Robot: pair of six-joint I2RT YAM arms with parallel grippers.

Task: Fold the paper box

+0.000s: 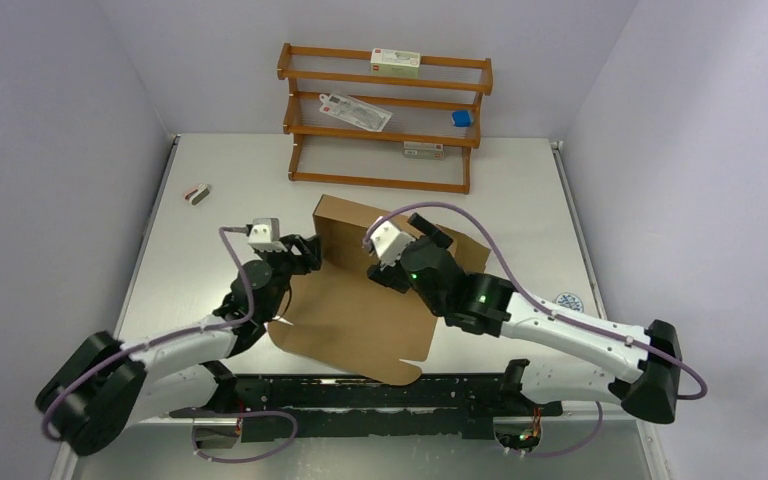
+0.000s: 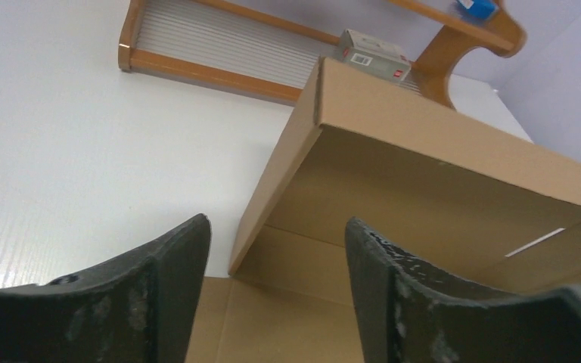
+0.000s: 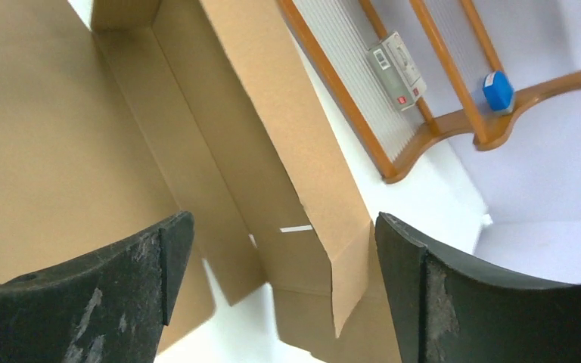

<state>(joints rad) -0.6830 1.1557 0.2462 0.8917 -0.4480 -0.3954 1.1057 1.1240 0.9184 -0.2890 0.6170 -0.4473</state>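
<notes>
Left claw (image 1: 305, 250) and right claw (image 1: 430, 235) both spread, pinching nothing; the paper box (image 1: 360, 320) lies between them on the surface (image 1: 230, 170).

Left wrist view: the fingers are apart, and the left end of the box's raised far wall stands just ahead and a little to the right, not touching. Right wrist view: the fingers are wide, looking down along the inside of that wall toward its right end, where a slotted side piece hangs loose. Seen from above, the wall runs left to right, slightly slanted, on the side near the wooden rack (image 1: 385, 115). The flat sheet stretches from it toward the arm bases and ends in a rounded flap. Judgement: each arm is nearest its own end of the wall, so the side folds suit one claw apiece, and the near flap is within reach of both.
</notes>
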